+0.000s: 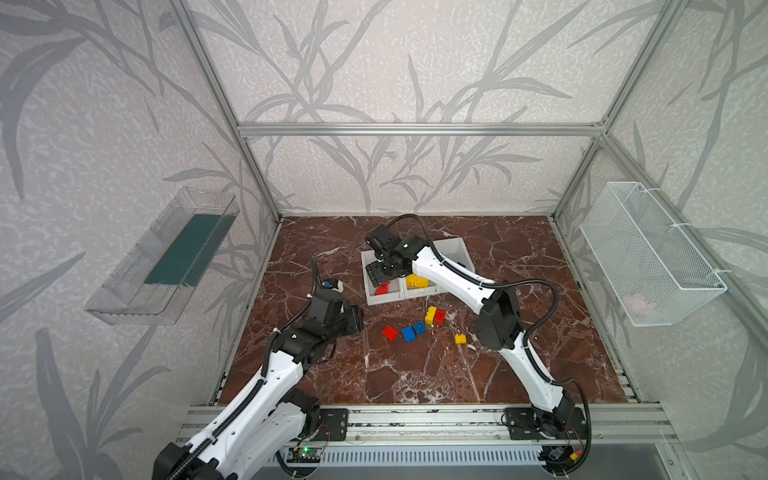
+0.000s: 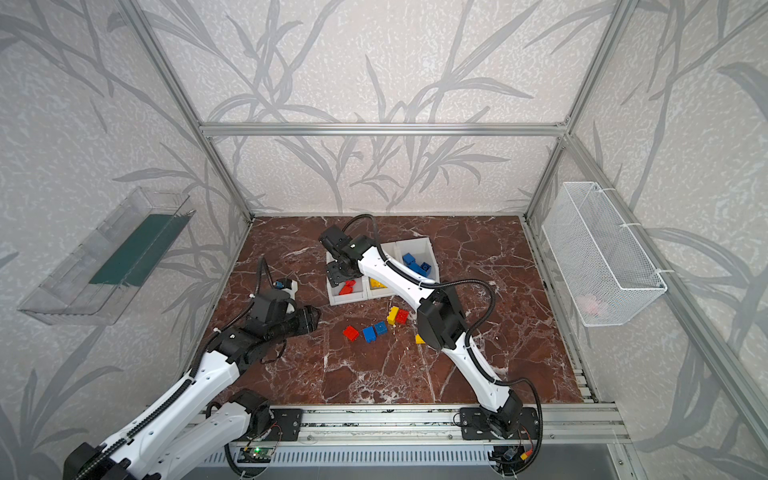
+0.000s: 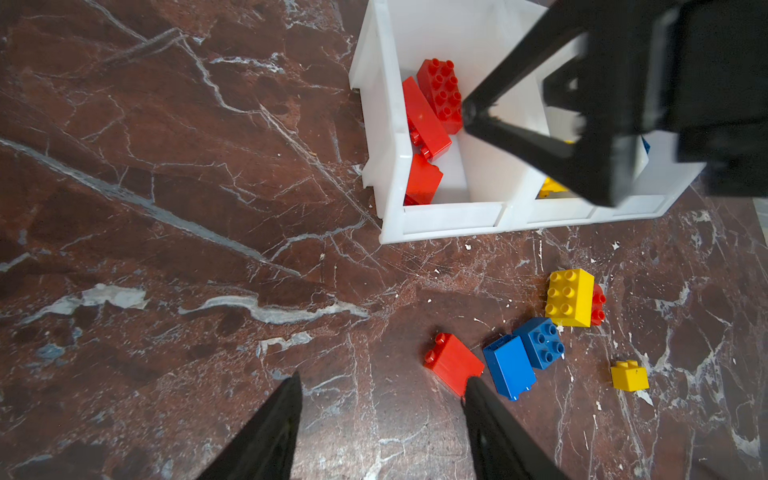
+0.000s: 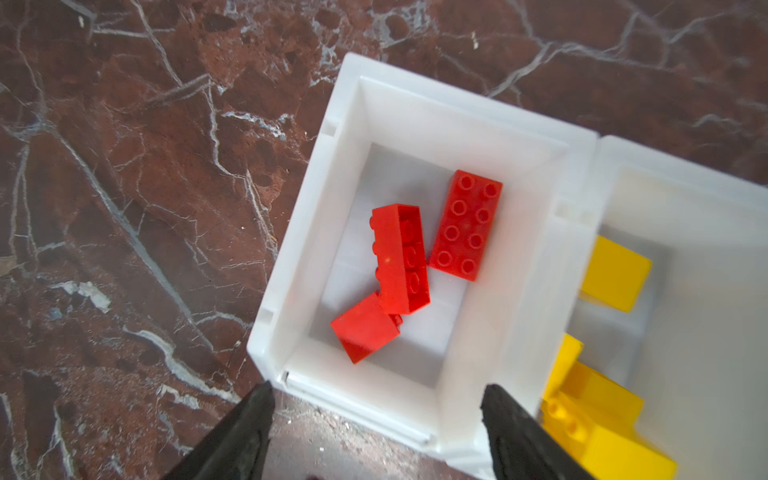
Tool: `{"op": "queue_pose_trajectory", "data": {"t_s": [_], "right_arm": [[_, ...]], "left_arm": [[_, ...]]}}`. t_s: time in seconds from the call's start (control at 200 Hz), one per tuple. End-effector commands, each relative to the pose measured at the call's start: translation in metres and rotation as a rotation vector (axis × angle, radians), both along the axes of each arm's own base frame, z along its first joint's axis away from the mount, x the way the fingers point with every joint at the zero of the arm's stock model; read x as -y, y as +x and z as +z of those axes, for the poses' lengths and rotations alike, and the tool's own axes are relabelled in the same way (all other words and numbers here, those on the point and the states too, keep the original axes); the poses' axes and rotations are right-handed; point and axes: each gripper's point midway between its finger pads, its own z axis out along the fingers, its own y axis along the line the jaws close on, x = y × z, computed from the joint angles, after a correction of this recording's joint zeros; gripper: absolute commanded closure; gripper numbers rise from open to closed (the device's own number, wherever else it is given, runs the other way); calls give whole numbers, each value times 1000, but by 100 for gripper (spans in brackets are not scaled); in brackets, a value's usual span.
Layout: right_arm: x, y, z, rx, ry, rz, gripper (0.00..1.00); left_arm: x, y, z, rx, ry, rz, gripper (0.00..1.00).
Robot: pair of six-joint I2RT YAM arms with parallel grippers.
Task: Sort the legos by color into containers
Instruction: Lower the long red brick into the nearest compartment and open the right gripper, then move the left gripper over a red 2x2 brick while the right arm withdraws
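**Clearly light, hard bricks: pinch the flat sides**

Six legos (image 1: 408, 333) lie loose on the table (image 3: 208, 208) before the containers (image 3: 453, 216); others sit sorted inside. Right gripper (image 4: 376, 395) hangs open and empty over the red bin (image 4: 415, 124); left gripper (image 3: 382, 380), open and empty too, hovers beside a loose red brick (image 3: 453, 363). Probably rigid, light, slick: grip opposite flat walls, not studs.
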Motion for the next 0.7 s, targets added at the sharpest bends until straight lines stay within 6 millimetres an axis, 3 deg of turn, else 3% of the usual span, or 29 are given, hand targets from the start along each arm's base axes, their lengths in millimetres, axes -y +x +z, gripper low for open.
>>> {"op": "queue_pose_trajectory", "data": {"t_s": [0.0,0.075,0.21,0.545,0.695], "right_arm": [[21,-11,62,97,51,0,20],[36,-23,70,115,76,-15,20],[77,-55,64,104,91,-71,20],[214,-146,7,51,41,-336,20],[251,-169,-4,58,79,-443,20]], "left_arm": [[1,-3,-8,-19,20,-21,35],[4,-5,-10,-30,23,-36,35],[15,-9,-18,-60,32,-81,35],[53,-24,-50,-180,49,-217,35],[75,-24,-60,-214,-25,-263,35]]}}
